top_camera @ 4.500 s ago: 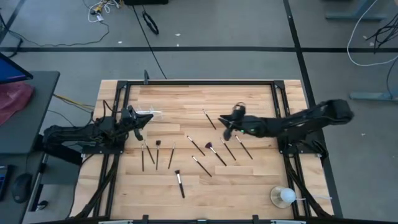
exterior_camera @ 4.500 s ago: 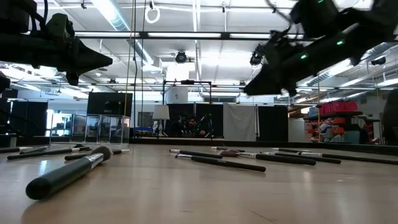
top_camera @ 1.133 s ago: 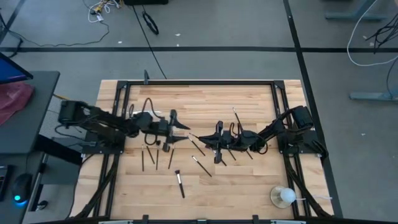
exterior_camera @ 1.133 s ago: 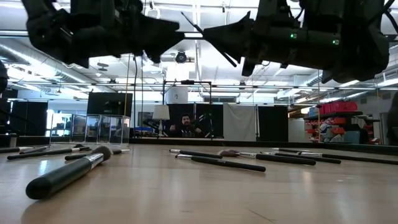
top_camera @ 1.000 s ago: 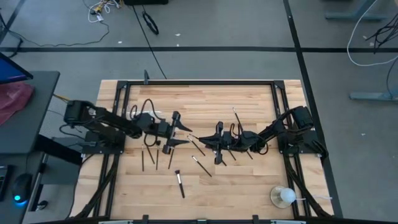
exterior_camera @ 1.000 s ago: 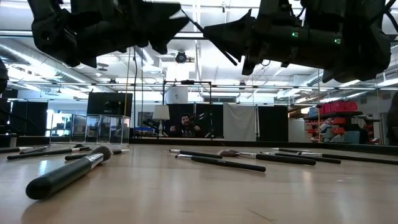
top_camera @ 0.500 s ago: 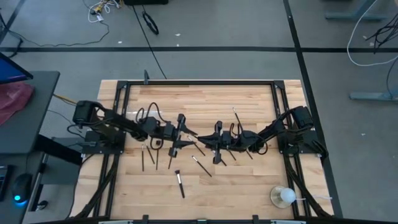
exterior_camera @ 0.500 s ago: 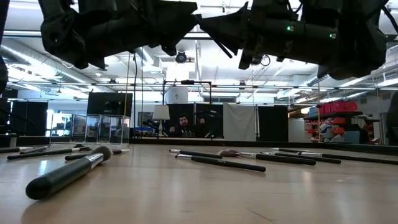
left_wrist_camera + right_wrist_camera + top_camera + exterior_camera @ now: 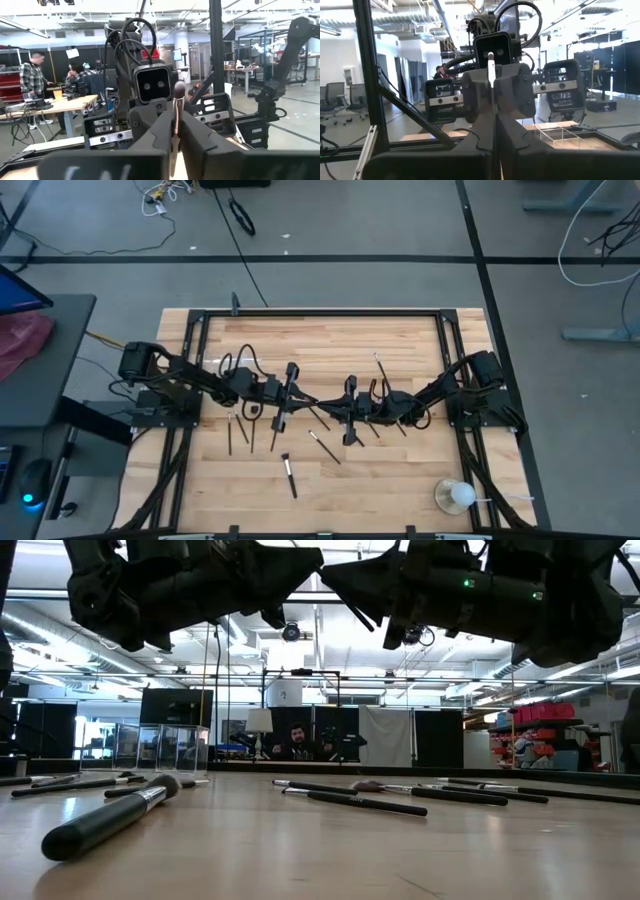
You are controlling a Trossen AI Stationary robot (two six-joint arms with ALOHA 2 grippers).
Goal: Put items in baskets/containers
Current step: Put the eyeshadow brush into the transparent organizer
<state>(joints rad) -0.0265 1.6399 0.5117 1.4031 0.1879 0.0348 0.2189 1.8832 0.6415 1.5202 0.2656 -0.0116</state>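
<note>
Two grippers meet tip to tip above the middle of the table [image 9: 320,510], and we read the scene from the near edge outward.

Closest to us lies one thick-handled brush [image 9: 110,820], alone on open wood. A white round object on a dish [image 9: 455,496] sits off near the front right corner, well apart from everything else. The near strip between them is bare board, with the black frame rails [image 9: 320,311] bounding the work area on all sides.

Farther in, a short brush [image 9: 325,447] lies slanted near the centre. A loose group of four brushes [image 9: 252,428] lies to its left, beside the left arm.

Above the midline, the left gripper [image 9: 305,399] and the right gripper [image 9: 332,407] face each other, both raised off the wood. We see the held brush [image 9: 175,117] pinched upright between the left fingers, its dark head pointing up. The right wrist view shows a thin shaft clamped between the right fingers too. Both grippers appear clenched on that one brush, leaving almost no gap between them. A few more brushes [image 9: 385,423] lie under the right arm.

Beyond the left arm, toward the far left, stands the clear brush holder [image 9: 165,747], upright on the wood. Bare wood runs along the far rail behind it. Past the table, a person [image 9: 297,740] sits in the room.
</note>
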